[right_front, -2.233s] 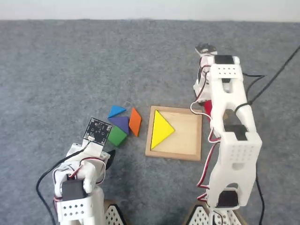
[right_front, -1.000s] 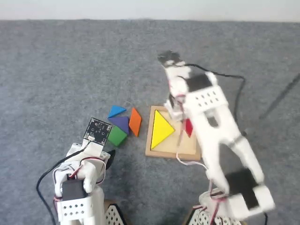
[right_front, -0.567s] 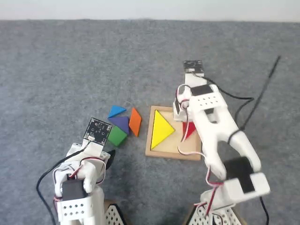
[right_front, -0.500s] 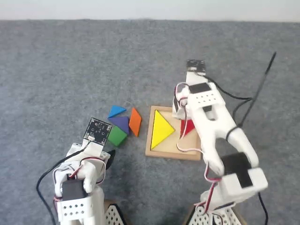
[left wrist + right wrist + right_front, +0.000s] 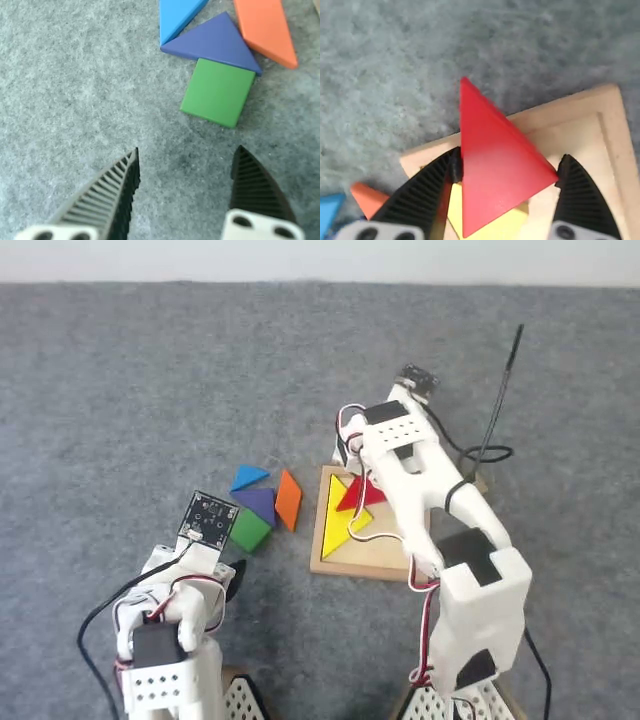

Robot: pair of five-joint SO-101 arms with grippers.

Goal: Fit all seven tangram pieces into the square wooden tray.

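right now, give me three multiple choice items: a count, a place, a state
1. Pieces on the carpet outside the tray? A two B three C five
2. The yellow triangle is: A in the tray B on the carpet C in a gripper
3. The right gripper is: A open B shut on the red triangle C shut on the yellow triangle
1 C: blue triangle, purple triangle, orange piece, green square and tan piece lie there. 2 A: it lies on the tray floor. 3 B: the red triangle is clamped in it.

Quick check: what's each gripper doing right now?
Left gripper: open, holding nothing.
Right gripper: closed on the red triangular tangram piece.
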